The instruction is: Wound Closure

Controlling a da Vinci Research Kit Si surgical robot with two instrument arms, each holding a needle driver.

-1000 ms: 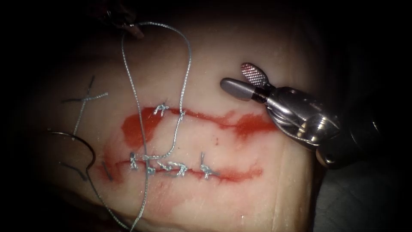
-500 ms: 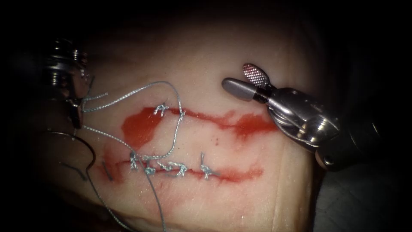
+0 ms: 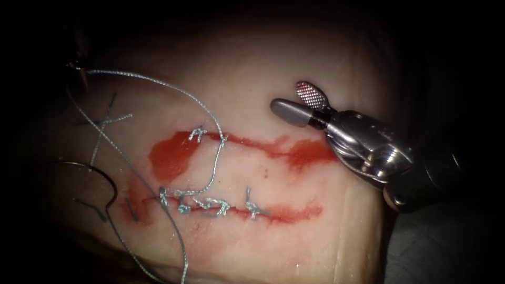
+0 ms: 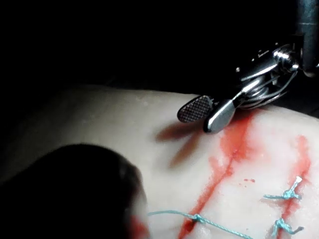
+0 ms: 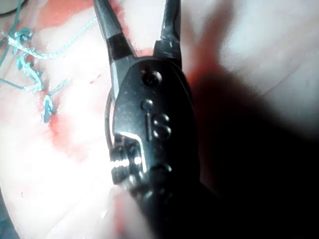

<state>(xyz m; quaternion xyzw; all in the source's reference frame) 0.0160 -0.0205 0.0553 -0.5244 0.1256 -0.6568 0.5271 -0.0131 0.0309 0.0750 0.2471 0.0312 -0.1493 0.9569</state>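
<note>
The tissue carries two cuts. The upper cut is wet with red fluid; the lower cut bears several knots. My left tool sits dim at the far upper left, jaws shut on the thread, which arcs over to a stitch in the upper cut. The curved needle lies free on the tissue left of the cuts, held by neither tool. My right tool hovers right of the upper cut, jaws open and empty, as the left wrist view and right wrist view confirm.
Cut ends of thread lie on the tissue at the left. A second strand runs from the left tool down past the lower cut to the tissue's front edge. A dark cloth lies at the lower right.
My left tool carried the thread from top centre down to the left, then up to the far upper left, drawing the loop leftward. The right tool and needle barely moved.
</note>
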